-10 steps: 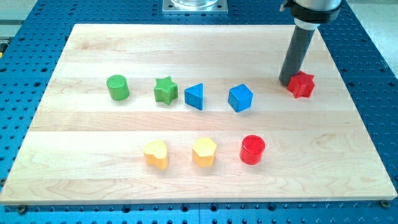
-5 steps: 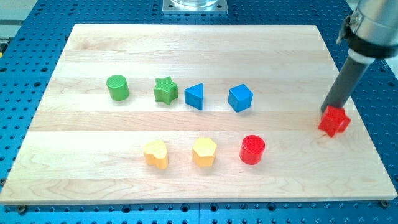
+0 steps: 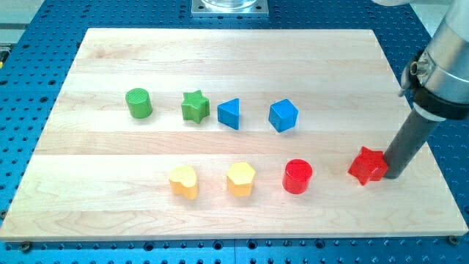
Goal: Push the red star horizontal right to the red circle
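The red star [image 3: 367,166] lies on the wooden board [image 3: 220,59] at the lower right. The red circle [image 3: 297,176] stands to its left, with a gap between them. My tip [image 3: 392,175] is at the star's right side, touching it or nearly so. The dark rod rises from there up to the view's right edge.
A green cylinder [image 3: 138,103], a green star [image 3: 194,106], a blue triangle [image 3: 229,114] and a blue cube [image 3: 283,115] stand in a row across the middle. A yellow heart [image 3: 183,181] and a yellow hexagon [image 3: 240,179] lie left of the red circle.
The red star has moved from the upper right down and then leftward, now level with the red circle. My tip has moved from the star's upper left to its right side.
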Tool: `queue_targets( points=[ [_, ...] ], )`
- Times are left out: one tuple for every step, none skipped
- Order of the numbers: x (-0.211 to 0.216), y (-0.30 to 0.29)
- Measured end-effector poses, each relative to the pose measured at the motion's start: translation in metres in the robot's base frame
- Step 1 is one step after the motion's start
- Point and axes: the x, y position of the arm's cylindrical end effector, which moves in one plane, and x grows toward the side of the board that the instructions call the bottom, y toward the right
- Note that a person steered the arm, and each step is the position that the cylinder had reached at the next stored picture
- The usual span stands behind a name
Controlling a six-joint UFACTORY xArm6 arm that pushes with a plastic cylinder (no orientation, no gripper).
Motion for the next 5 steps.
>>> queue_targets(
  points=[
    [0.015, -0.007],
    [0.032, -0.027],
    [0.036, -0.031],
    [0.032, 0.014],
    [0.004, 0.004]
  ],
)
